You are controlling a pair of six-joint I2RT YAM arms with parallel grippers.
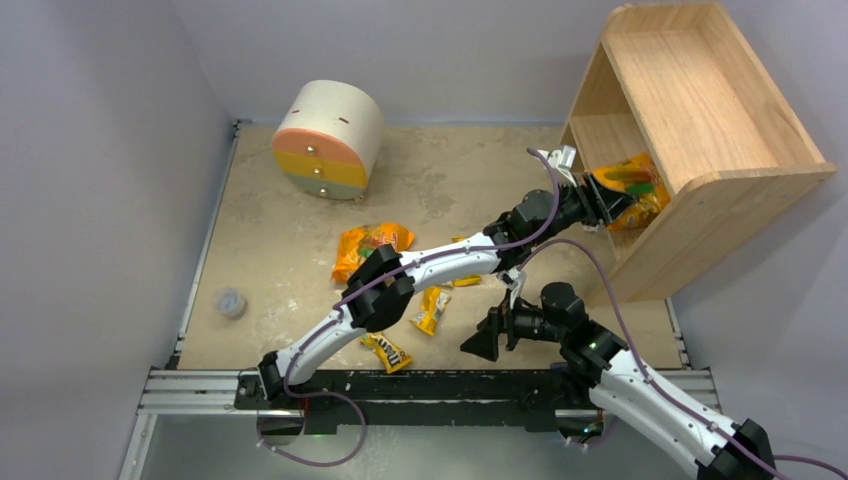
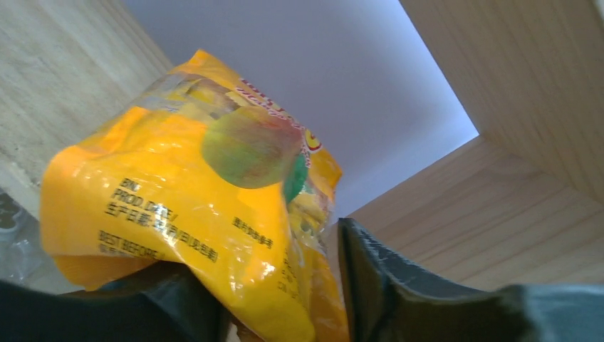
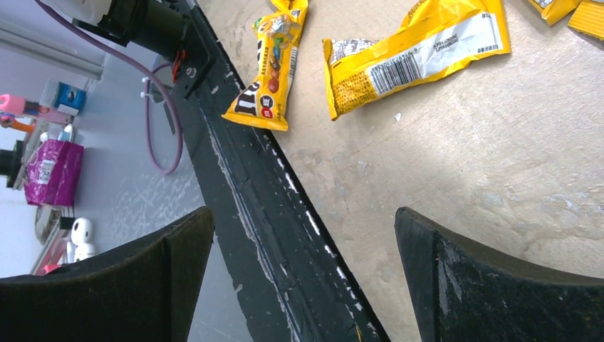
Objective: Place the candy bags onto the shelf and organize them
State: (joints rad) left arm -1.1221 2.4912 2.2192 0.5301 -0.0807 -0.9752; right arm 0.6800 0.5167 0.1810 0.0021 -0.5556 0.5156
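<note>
We read black date print only in the left wrist view: the left gripper [image 2: 274, 285] was letting go of the glossy orange bag [image 2: 178, 185] inside the shelf [image 2: 513, 100].

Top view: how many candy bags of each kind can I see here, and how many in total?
Large orange bags: 2
Small yellow packets: 3 in sight; the left arm may hide more
Total: 5 in sight
</note>
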